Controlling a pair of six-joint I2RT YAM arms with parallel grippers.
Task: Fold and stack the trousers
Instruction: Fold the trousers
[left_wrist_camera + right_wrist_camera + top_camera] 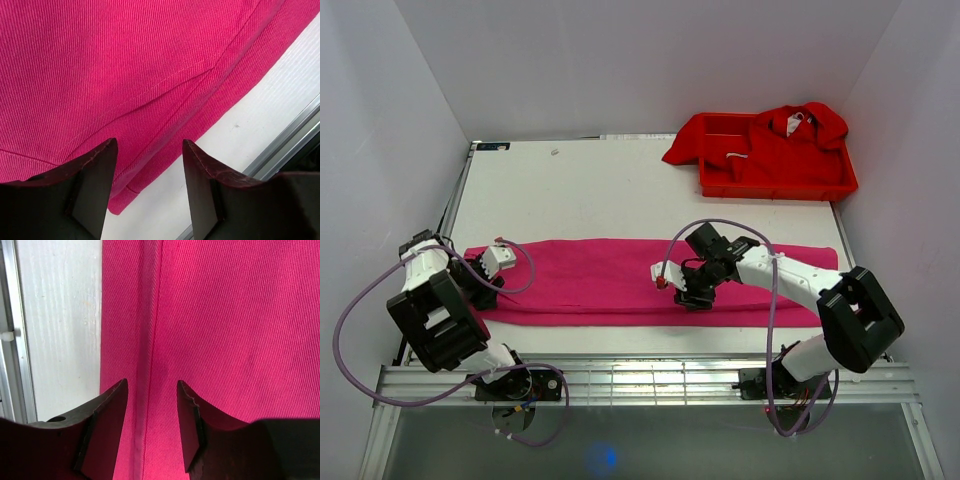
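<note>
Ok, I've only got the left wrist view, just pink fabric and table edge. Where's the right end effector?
Observer: The right end effector is over the trousers' near edge, around mid-length.
Operator: Jaws open?
Observer: Yes, apart, straddling a seam along that edge.
Operator: Anything else on the table?
Observer: A red tray at the far right corner, red garments piled in it.

Left fingers (95, 172) parted; right fingers (107, 412) parted, narrower.
</note>
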